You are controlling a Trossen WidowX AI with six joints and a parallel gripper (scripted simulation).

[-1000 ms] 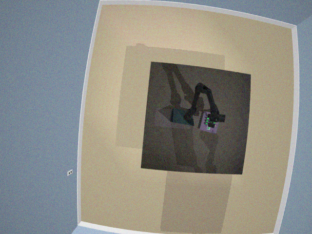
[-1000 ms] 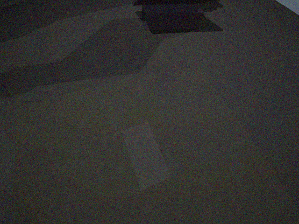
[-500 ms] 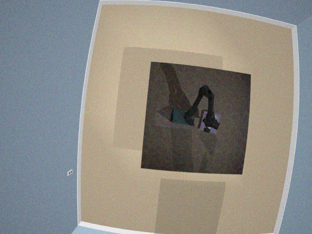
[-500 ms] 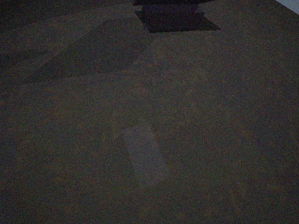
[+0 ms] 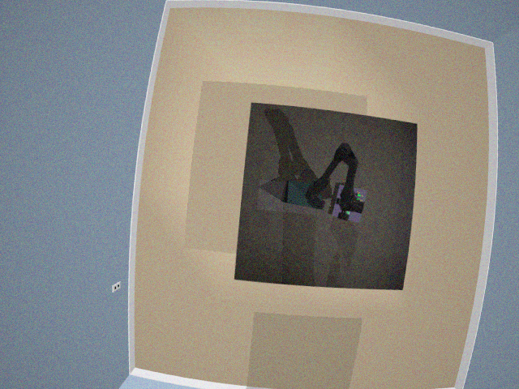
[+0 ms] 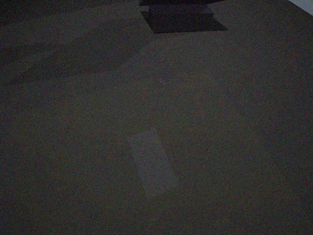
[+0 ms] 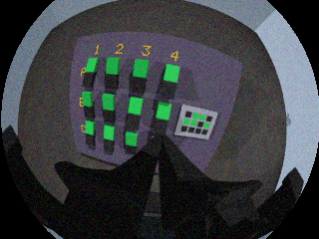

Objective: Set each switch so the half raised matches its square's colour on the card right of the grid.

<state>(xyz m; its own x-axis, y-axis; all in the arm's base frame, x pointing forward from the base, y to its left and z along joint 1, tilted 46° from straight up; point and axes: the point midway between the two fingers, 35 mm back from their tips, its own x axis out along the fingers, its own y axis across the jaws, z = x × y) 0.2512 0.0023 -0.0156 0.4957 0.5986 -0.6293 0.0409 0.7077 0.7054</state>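
The purple panel [image 7: 219,72] [image 5: 356,215] bears switches in columns 1 to 4 and rows A to C, each with a green and a dark half. Far-row switches A1 [image 7: 91,65], A2 [image 7: 113,66], A3 [image 7: 141,68] and A4 [image 7: 171,74] show clearly; the tilts are hard to tell. My gripper [image 7: 159,138] is shut and empty, its tips over the near right corner, hiding most of C4. The card [image 7: 199,110] lies right of the grid: far row dark, green, green, dark; middle green, green, dark, green; near row all dark.
The dark arm [image 5: 353,171] arches over to the panel from its base by a teal patch [image 5: 298,193]. The dark table top [image 5: 377,259] surrounds them. A pale patch [image 6: 152,161] shows in the exterior view, with a dark purple slab [image 6: 176,9] at the top.
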